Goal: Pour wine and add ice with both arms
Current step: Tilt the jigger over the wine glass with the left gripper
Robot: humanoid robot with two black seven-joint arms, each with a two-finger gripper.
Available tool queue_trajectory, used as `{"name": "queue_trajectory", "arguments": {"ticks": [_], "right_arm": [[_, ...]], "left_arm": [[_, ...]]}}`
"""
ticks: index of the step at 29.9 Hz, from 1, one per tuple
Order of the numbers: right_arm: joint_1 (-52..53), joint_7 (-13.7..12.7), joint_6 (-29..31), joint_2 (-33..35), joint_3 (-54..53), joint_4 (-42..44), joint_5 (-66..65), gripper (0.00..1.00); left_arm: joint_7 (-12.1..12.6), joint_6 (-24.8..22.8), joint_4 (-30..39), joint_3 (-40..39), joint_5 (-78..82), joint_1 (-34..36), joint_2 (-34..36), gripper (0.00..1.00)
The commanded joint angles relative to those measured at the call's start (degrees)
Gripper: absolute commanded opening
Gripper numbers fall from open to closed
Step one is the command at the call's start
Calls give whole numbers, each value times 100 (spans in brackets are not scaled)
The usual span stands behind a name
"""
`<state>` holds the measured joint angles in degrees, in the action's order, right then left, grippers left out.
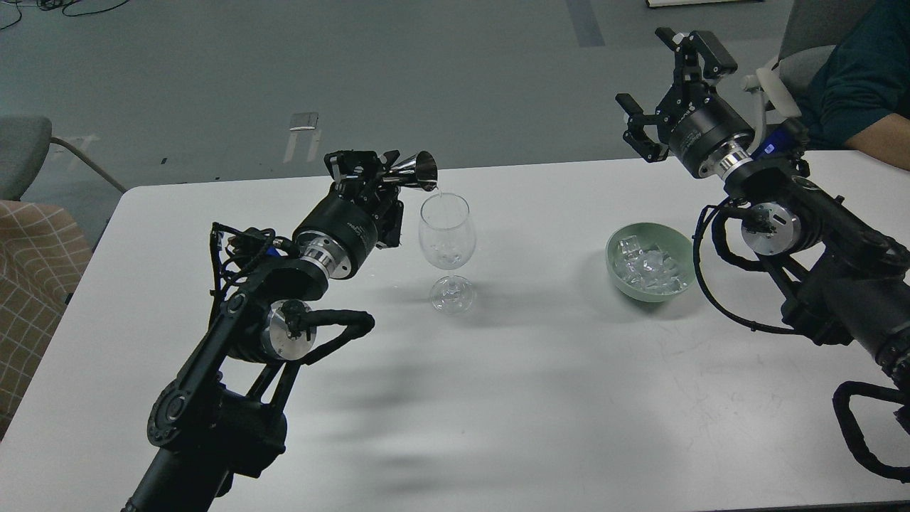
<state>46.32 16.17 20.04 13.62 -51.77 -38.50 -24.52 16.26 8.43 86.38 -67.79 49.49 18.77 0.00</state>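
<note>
My left gripper [380, 174] is shut on a shiny steel jigger [416, 171], tipped on its side with its mouth over the rim of a clear wine glass [446, 245]. A thin clear stream of wine [438, 195] runs from the jigger's lip into the glass. The glass stands upright on the white table [498, 398]. A pale green bowl [616, 274] holds several clear ice cubes [650, 269] to the right of the glass. My right gripper [668, 89] is open and empty, raised above and behind the bowl.
A person in a dark teal top [857, 78] sits at the table's far right corner by a grey chair. A checked cushion [32, 284] and another chair lie beyond the table's left edge. My arms flank the table's front part.
</note>
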Motion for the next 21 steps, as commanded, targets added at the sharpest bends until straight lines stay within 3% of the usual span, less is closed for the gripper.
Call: {"name": "queue_trajectory", "arguments": {"ticks": [1,21], "right_arm": [[0,0,0,-9,0,0,0,100],[0,0,0,-9,0,0,0,100]], "left_arm": [[0,-8,-7,3,61,-5,0,0],[-97,-201,19,3,579,3,97,0]]}}
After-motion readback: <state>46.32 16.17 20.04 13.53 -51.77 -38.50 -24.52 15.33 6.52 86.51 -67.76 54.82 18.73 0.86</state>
